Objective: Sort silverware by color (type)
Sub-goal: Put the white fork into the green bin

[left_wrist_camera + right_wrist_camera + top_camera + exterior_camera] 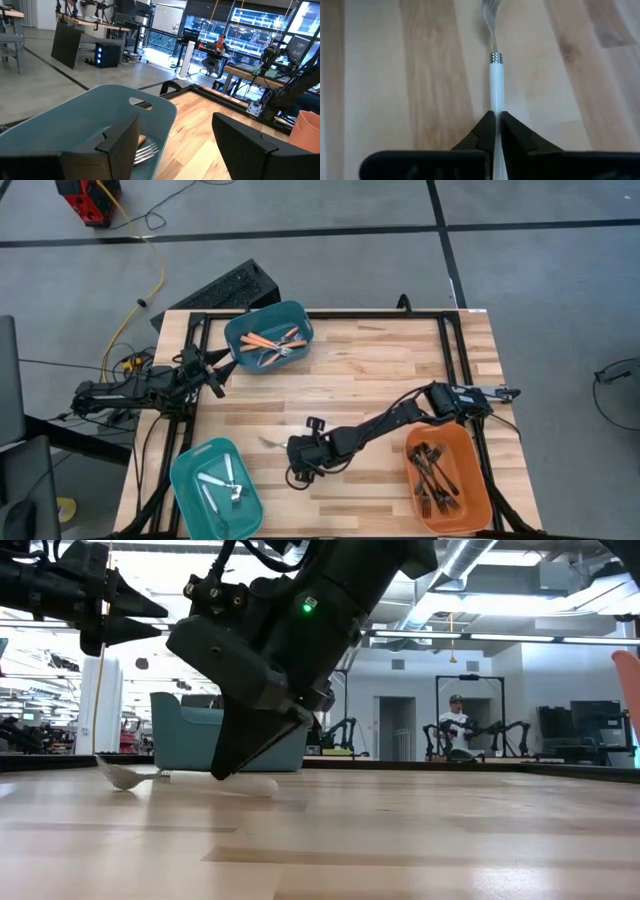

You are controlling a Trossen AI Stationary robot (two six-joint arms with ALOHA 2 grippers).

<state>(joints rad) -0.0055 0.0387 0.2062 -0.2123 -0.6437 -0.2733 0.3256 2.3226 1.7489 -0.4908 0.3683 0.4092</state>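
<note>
A fork with a white handle and silver tines (496, 80) lies on the wooden table near its middle (270, 442). My right gripper (496, 119) is shut on it, reaching in from the table's right (292, 452). My left gripper (185, 150) hangs open at the table's left edge (215, 375), beside the far teal bin (268, 337), which holds orange-handled forks. The near-left teal bin (215, 488) holds white forks. The orange bin (447, 478) at the near right holds black forks. My right gripper pinches the fork's white handle (496, 102) between its two fingers, some way behind the silver collar. The fingers slant down from the table's right and run along the fork. The fork lies flat, its tines (125, 777) and its handle (258, 786) on the table.
Black metal frame rails (445, 360) run along the table's edges. Bare wood lies between the three bins. In the room beyond the table, a person sits at another robot station (455, 725).
</note>
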